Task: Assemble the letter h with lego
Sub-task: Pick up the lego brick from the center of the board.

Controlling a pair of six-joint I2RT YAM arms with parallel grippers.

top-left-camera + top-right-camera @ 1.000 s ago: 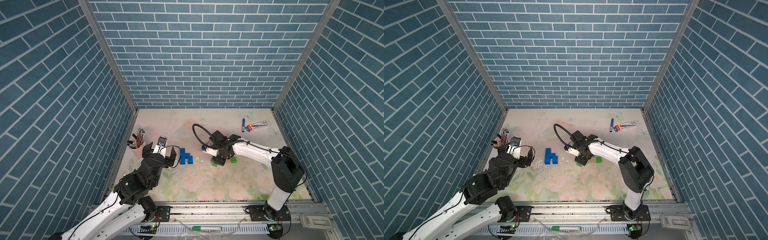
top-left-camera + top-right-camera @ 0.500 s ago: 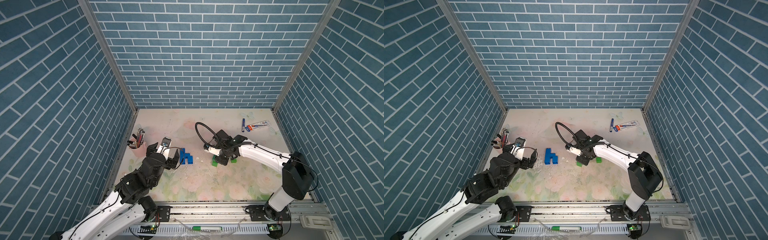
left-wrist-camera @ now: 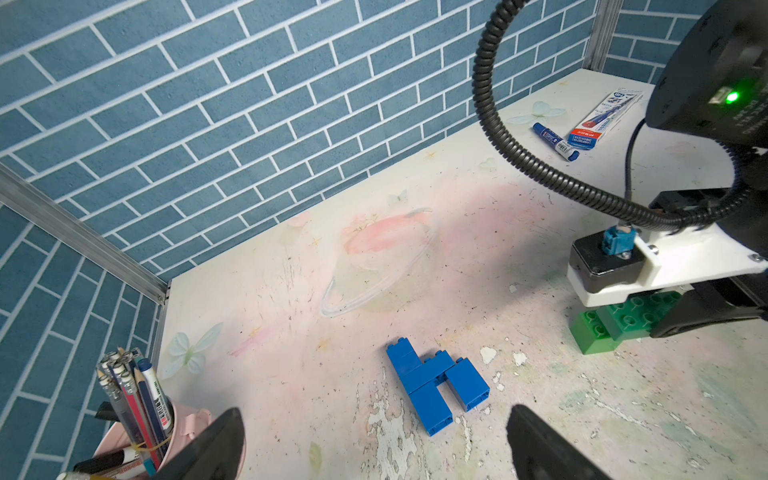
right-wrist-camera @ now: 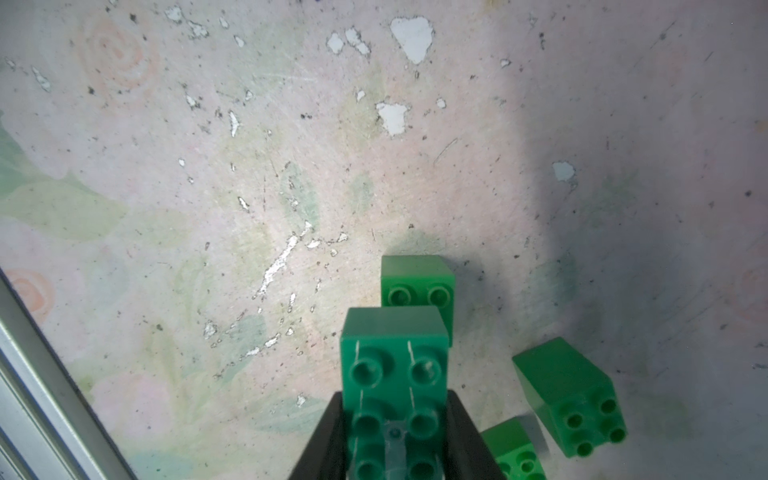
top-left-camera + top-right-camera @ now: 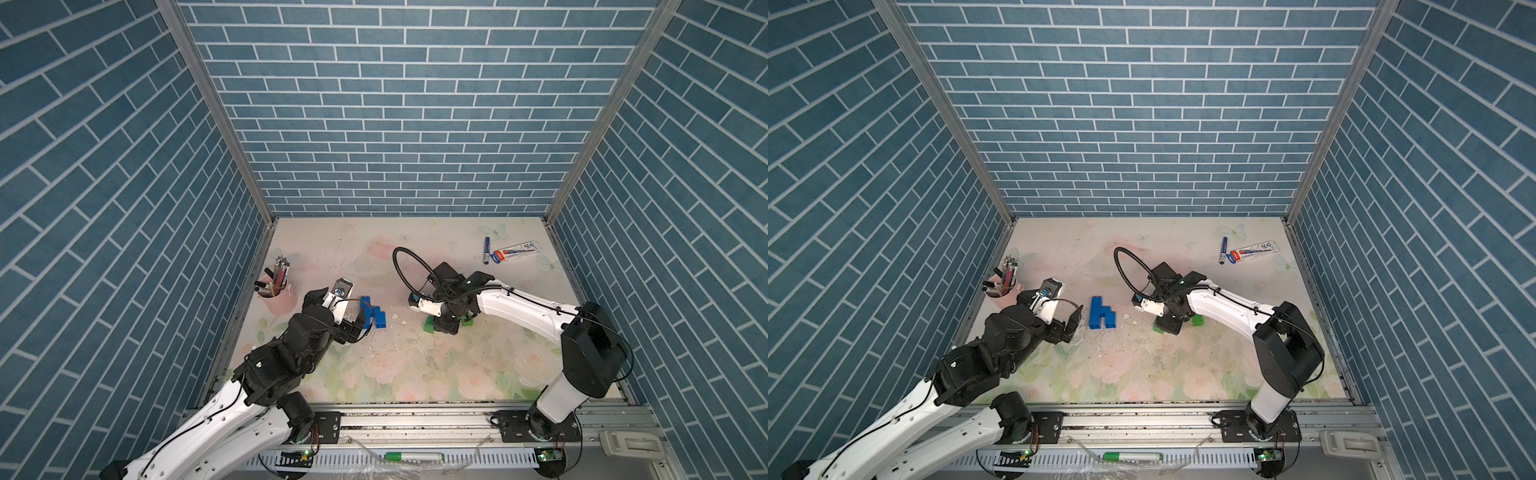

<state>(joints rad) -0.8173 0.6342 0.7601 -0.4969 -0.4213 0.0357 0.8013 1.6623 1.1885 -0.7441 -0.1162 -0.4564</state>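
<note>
A blue lego piece shaped like an h (image 5: 372, 318) (image 5: 1102, 314) (image 3: 436, 384) lies flat on the table. Just to the left of it, my left gripper (image 5: 353, 329) (image 5: 1068, 328) (image 3: 374, 446) stands open and empty, fingers (image 3: 218, 440) wide apart. To the right, my right gripper (image 5: 446, 322) (image 5: 1169, 324) (image 4: 395, 411) is shut on a long green brick (image 4: 395, 365) (image 3: 636, 313), held low over a square green brick (image 4: 417, 282) (image 3: 592, 332). Whether they touch I cannot tell. Two more green bricks (image 4: 569, 395) (image 4: 515, 455) lie beside it.
A pink cup of pens (image 5: 279, 297) (image 5: 1003, 293) (image 3: 137, 432) stands at the left edge beside my left arm. A blue marker pen (image 5: 486, 250) (image 3: 555, 141) and its box (image 5: 517, 252) lie at the back right. Brick walls close in three sides.
My right arm's elbow has swung to the right while its gripper stays over the green bricks with the long brick in it. The left gripper has edged closer to the blue piece.
</note>
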